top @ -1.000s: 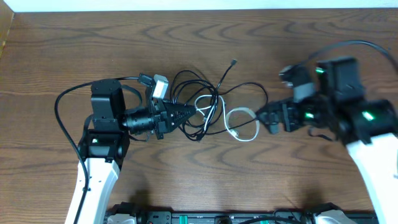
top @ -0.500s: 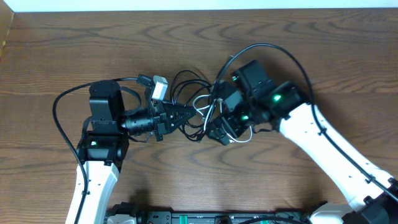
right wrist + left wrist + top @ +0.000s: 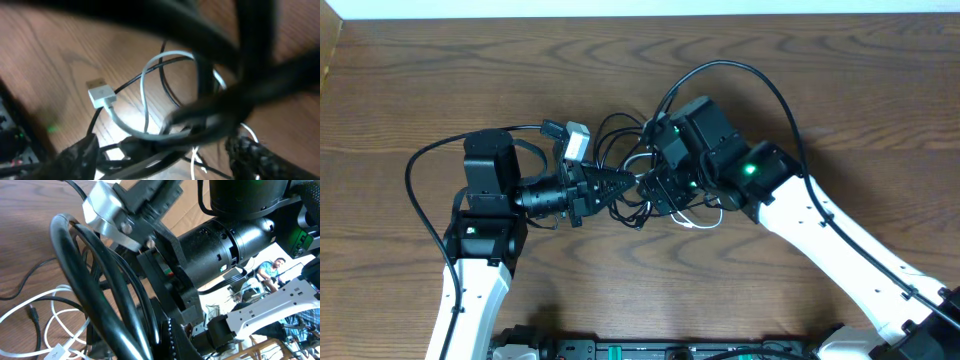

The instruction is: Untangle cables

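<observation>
Two pincers meet at the cables (image 3: 625,150), tangled mid-worktop (image 3: 770,60). Left pincer (image 3: 625,185) is clenched in the tangle; we cannot tell what it grasps. Right pincer (image 3: 658,190) is spread over the loops. We judge this the grabbing step: next, right must pinch one cord and pull away.

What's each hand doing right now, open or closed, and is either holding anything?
Left hand: closed among the cables; whether it grips one cannot be told.
Right hand: open, straddling the cables, not gripping.
</observation>
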`<state>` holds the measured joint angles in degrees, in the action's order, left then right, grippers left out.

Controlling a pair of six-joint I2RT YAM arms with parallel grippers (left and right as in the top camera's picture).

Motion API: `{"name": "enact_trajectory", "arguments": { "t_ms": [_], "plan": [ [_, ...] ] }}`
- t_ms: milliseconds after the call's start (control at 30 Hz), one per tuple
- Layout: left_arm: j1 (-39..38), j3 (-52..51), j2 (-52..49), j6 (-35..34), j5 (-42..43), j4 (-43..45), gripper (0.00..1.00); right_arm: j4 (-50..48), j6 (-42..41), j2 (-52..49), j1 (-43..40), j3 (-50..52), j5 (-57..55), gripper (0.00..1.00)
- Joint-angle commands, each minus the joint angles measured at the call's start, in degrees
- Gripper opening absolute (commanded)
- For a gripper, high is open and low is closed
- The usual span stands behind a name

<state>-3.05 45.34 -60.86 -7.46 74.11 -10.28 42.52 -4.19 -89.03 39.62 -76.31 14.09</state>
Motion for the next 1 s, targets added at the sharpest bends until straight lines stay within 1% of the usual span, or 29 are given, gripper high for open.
{"name": "enact_trajectory", "arguments": {
  "t_ms": [0,67,100,167,200,233,267,567,700,833,967],
  "plan": [
    [0.1,0.2,0.9,-0.1,2.0,0.1,0.08,-0.3,-2.6,-2.0,0.5,0.0,-2.0,0.66],
    [0.1,0.2,0.9,-0.1,2.0,0.1,0.08,-0.3,-2.6,-2.7,0.5,0.1,-2.0,0.6],
    [0.1,0.2,0.9,-0.1,2.0,0.1,0.08,-0.2,-2.7,-3.0,0.5,0.1,-2.0,0.53],
    [0.1,0.2,0.9,-0.1,2.0,0.1,0.08,-0.3,-2.7,-3.8,0.6,0.1,-2.0,0.32],
    [0.1,0.2,0.9,-0.1,2.0,0.1,0.08,-0.3,-2.7,-4.0,0.6,0.1,-2.0,0.2],
    [0.1,0.2,0.9,-0.1,2.0,0.1,0.08,-0.3,-2.7,-4.2,0.6,0.1,-2.0,0.04],
    [0.1,0.2,0.9,-0.1,2.0,0.1,0.08,-0.3,-2.7,-4.3,0.6,0.1,-2.0,0.01],
    [0.1,0.2,0.9,-0.1,2.0,0.1,0.08,1.3,-3.1,-3.8,0.6,0.0,-1.7,0.01],
    [0.1,0.2,0.9,-0.1,1.9,0.1,0.08,3.2,-3.1,-1.0,0.4,0.0,-2.3,0.01],
    [0.1,0.2,0.9,-0.1,2.0,0.1,0.08,4.7,-3.1,4.7,-0.4,0.0,-9.3,0.01],
    [0.1,0.2,0.9,-0.1,2.0,0.1,0.08,6.5,-3.1,13.0,-1.7,0.0,-23.3,0.01]
  ]
}}
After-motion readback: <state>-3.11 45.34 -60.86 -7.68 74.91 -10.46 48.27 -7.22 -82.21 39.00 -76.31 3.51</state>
